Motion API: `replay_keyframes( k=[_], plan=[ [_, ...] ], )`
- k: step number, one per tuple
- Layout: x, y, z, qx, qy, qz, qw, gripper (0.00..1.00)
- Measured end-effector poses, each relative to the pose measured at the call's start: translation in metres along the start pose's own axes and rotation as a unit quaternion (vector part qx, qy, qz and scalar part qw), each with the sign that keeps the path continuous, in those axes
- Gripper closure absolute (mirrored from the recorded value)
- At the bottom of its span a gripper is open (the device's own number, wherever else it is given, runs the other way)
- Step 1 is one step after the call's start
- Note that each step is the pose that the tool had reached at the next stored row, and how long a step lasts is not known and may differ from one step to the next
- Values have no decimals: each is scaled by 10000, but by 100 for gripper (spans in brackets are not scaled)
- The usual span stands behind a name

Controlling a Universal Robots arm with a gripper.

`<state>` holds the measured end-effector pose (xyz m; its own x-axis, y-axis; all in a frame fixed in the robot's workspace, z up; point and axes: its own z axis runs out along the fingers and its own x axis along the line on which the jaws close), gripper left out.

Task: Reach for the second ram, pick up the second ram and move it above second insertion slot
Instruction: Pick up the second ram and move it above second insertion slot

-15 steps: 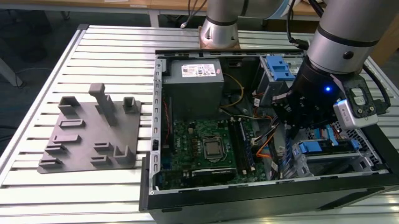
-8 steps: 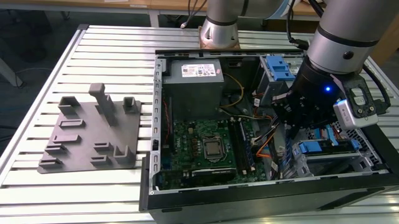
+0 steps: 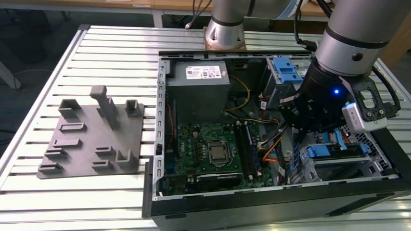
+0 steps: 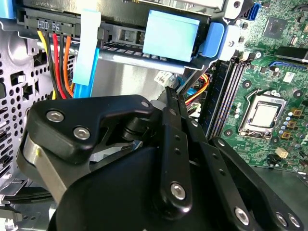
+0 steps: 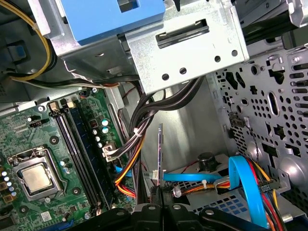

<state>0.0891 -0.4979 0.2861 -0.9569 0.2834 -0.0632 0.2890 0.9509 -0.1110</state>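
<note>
My gripper (image 3: 290,143) hangs inside the open computer case (image 3: 192,202), toward the exterior view's right of the motherboard (image 3: 205,154). In the first wrist view its fingers (image 5: 153,208) are shut on the second ram (image 5: 160,154), a thin stick seen edge-on that stands straight out from the fingertips. The second wrist view shows the black gripper (image 4: 169,94) with its fingers pressed together. The long dark memory slots (image 5: 72,154) run beside the CPU socket (image 5: 36,178), off to one side of the held stick. They also lie past the gripper's tip as slots (image 4: 226,96).
A bundle of black and coloured cables (image 5: 139,130) and a blue ribbon cable (image 5: 245,183) lie close around the stick. Blue drive caddies (image 3: 286,70), the power supply (image 3: 199,91) and perforated case walls (image 5: 269,106) hem in the gripper. A grey fixture (image 3: 90,139) sits on the slatted table.
</note>
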Motion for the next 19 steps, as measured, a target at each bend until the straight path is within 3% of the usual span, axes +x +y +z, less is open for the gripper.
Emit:
replay_keyframes(
  k=[19],
  plan=[
    [0, 0, 0, 0, 0, 0, 10000, 91]
  ],
)
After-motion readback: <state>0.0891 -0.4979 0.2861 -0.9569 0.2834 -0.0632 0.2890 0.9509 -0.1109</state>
